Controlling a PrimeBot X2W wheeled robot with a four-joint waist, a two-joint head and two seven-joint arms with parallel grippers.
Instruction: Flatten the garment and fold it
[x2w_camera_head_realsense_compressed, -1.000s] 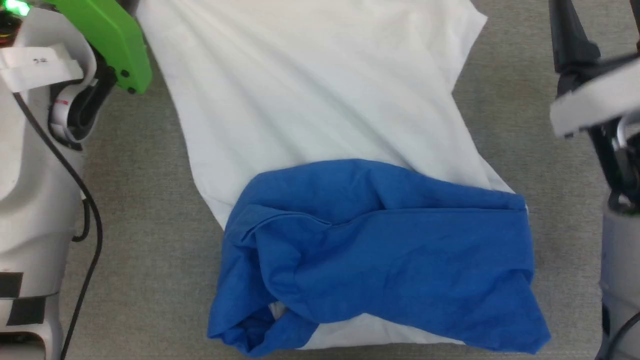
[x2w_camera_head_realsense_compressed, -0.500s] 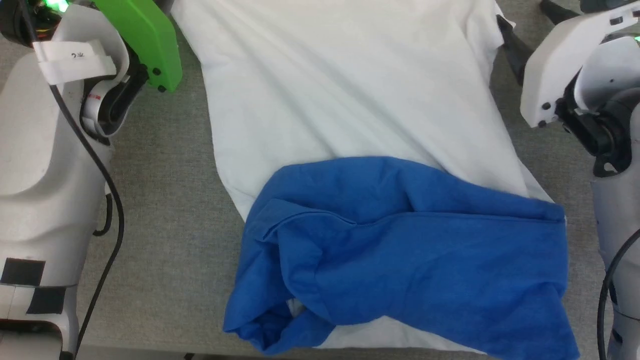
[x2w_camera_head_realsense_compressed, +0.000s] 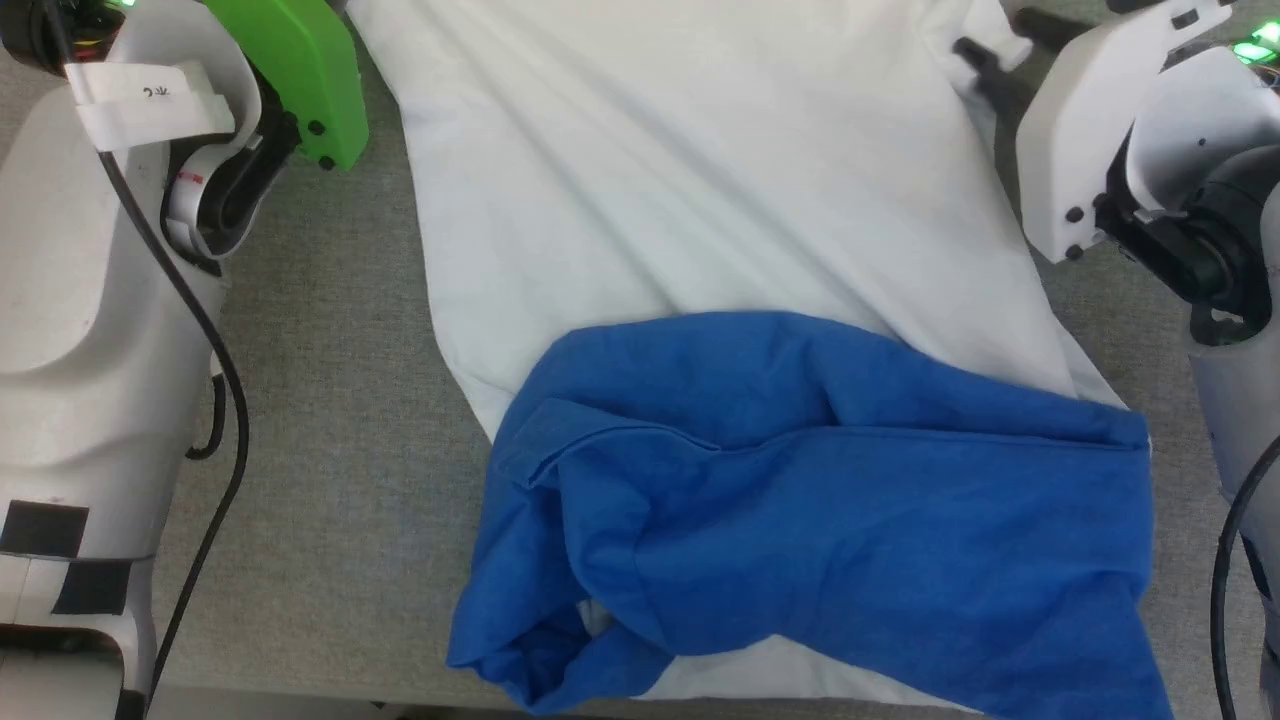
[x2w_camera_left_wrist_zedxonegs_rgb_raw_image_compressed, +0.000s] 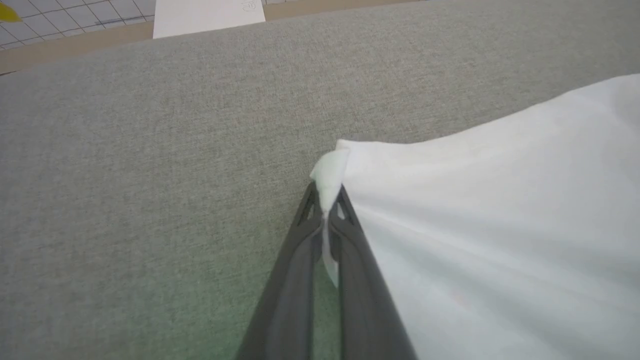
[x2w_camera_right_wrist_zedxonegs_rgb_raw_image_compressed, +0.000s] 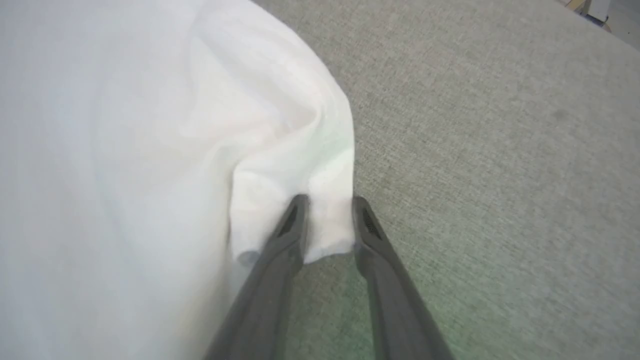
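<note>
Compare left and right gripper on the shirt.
Left gripper is shut, pinching a white shirt corner; right gripper stands open, a corner lying between its fingers, not clamped. Left's corner bunches past the tips; right's is a loose fold. Both sit at white corners over the grey table.

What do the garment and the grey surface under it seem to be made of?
The garment: soft, thin cloth, probably cotton knit, matte white and blue; it drapes in loose folds and wrinkles. The grey surface: apparently a woven textile covering, matte; a fine speckled weave shows close up. What lies beneath cannot be told.
</note>
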